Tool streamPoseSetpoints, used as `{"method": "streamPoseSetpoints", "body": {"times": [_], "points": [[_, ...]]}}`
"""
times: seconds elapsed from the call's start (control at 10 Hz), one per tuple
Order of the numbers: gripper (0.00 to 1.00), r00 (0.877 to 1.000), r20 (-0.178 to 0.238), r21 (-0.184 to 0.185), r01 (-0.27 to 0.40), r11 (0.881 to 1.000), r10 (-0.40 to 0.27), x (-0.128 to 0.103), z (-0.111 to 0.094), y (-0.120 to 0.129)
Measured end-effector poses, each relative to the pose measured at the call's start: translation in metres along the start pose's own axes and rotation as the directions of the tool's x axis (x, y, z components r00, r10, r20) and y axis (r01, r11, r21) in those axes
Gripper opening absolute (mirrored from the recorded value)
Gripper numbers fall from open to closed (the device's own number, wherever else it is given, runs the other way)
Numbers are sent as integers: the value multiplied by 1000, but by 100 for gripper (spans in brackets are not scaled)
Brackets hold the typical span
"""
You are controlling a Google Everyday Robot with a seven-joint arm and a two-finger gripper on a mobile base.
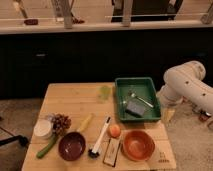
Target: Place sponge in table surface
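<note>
1. I'm seeing the sponge [134, 107] lying inside the green tray [120, 102], toward its front wall, not on the bare tabletop [70, 100].
2. A metal utensil [141, 99] is lying diagonally in the tray just behind the sponge. I can't tell whether they're touching.
3. The white arm [187, 85] is bending in from the right. Its claw [168, 113] is raised above the tabletop's right edge, just beside the tray's right wall. I can't tell whether the claw is spread or pressed together. The tray wall is standing between it and the sponge.
4. A pale green small item [104, 92] is sitting on the tabletop just left of the tray.
5. In front of the tray, an orange bowl [138, 145] is sitting near the front edge, with a small orange fruit [115, 130] just left of it.
6. A tan-and-dark packet [111, 151] is lying beside a white-handled brush [100, 137].
7. Further left, a dark red bowl [72, 146] is sitting between the brush and a green cucumber [46, 147].
8. A yellow banana [85, 122], a brownish cluster [61, 122] and a white round container [43, 129] are sitting behind those.
</note>
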Motion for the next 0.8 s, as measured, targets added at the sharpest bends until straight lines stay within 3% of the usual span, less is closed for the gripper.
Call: {"method": "streamPoseSetpoints", "body": {"times": [0.2, 0.5, 0.8], "points": [[80, 1000, 1, 1, -2, 1000, 2, 0, 0, -1], [80, 999, 35, -6, -15, 1000, 15, -23, 12, -9], [80, 999, 47, -2, -20, 1000, 20, -21, 12, -14]]}}
